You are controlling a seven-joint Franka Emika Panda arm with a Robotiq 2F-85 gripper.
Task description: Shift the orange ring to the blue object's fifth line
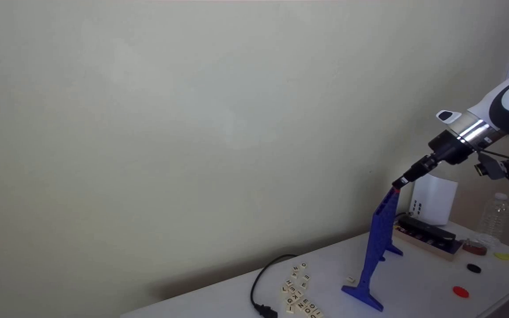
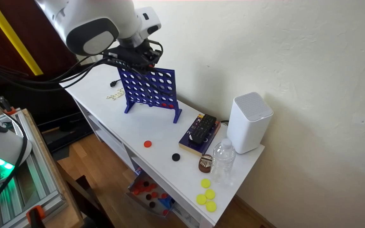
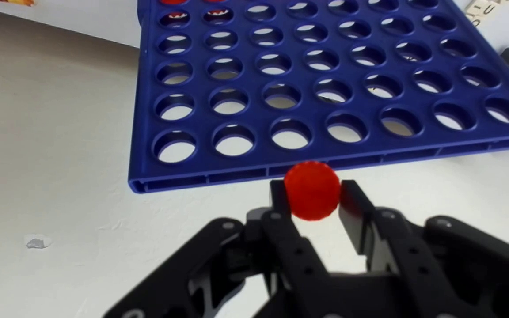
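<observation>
The orange ring shows as a solid red-orange disc [image 3: 312, 192], pinched by its edges between the two finger pads of my gripper [image 1: 400, 182]. The blue object [image 1: 376, 247] is an upright panel with rows of round holes and slots along its top edge; it stands on feet on the white table. In the wrist view the disc overlaps the panel's top edge, around the third slot from the left and its border with the fourth. Whether it touches the panel I cannot tell. Two red discs [image 2: 171, 106] sit in the panel's bottom row.
A loose red disc [image 2: 147, 144] and a black disc [image 2: 176, 157] lie in front of the panel. Nearby are a book [image 2: 185, 142] with a remote [image 2: 203, 129], a thumb piano [image 2: 205, 163], a bottle [image 2: 223, 160], a white box [image 2: 249, 126], yellow discs [image 2: 210, 193] and letter tiles [image 1: 296, 297].
</observation>
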